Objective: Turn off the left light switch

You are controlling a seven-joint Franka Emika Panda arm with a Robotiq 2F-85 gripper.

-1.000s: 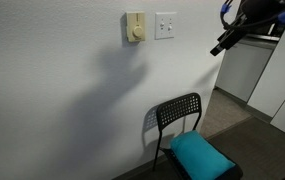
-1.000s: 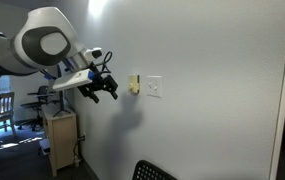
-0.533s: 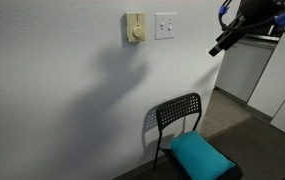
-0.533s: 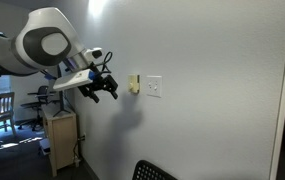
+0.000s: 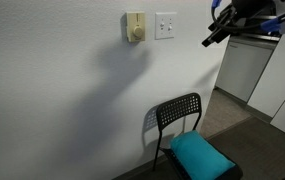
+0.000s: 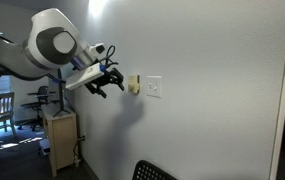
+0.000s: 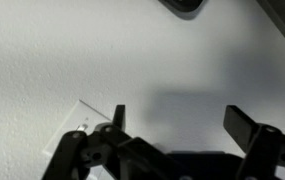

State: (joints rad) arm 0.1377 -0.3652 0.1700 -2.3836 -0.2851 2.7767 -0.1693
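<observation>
Nearer the left light switch [image 5: 161, 25] than before, end effector [image 6: 111, 90], fingers [image 7: 247, 122] apart.

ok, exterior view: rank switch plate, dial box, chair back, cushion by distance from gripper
1. Switch plate, dial box: on the wall at gripper height, too close to call.
2. Chair back: below.
3. Cushion: lower still.

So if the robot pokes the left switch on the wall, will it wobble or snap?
The left light switch probably flips stiffly, being a small toggle. Its wall plate sits flat on the wall, so it likely won't budge.
</observation>
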